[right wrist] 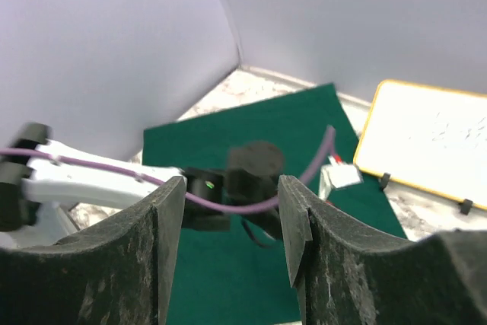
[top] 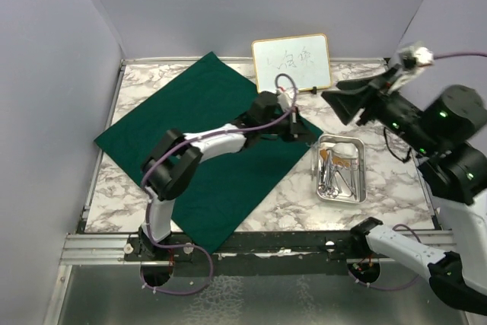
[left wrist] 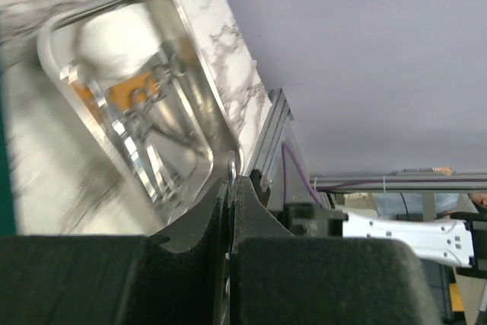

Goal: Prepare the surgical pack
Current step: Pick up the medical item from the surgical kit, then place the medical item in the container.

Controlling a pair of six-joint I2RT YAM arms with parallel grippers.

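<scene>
The dark green cloth (top: 190,112) lies spread on the left and middle of the marble table. To the right of it stands the steel tray (top: 360,188), holding silver instruments (top: 331,176) and white gauze (top: 340,148). My left gripper (top: 293,131) reaches over the cloth's right corner. In the left wrist view its jaws (left wrist: 230,182) are shut, and a thin silver instrument ring (left wrist: 230,165) pokes out between them; the tray (left wrist: 183,17) lies beyond. My right gripper (top: 340,104) hangs raised above the table's right, open and empty (right wrist: 230,188).
A gold-framed whiteboard (top: 291,61) leans against the back wall behind the cloth, also in the right wrist view (right wrist: 426,138). Grey walls close the table at the left and back. A metal rail (top: 251,245) runs along the near edge.
</scene>
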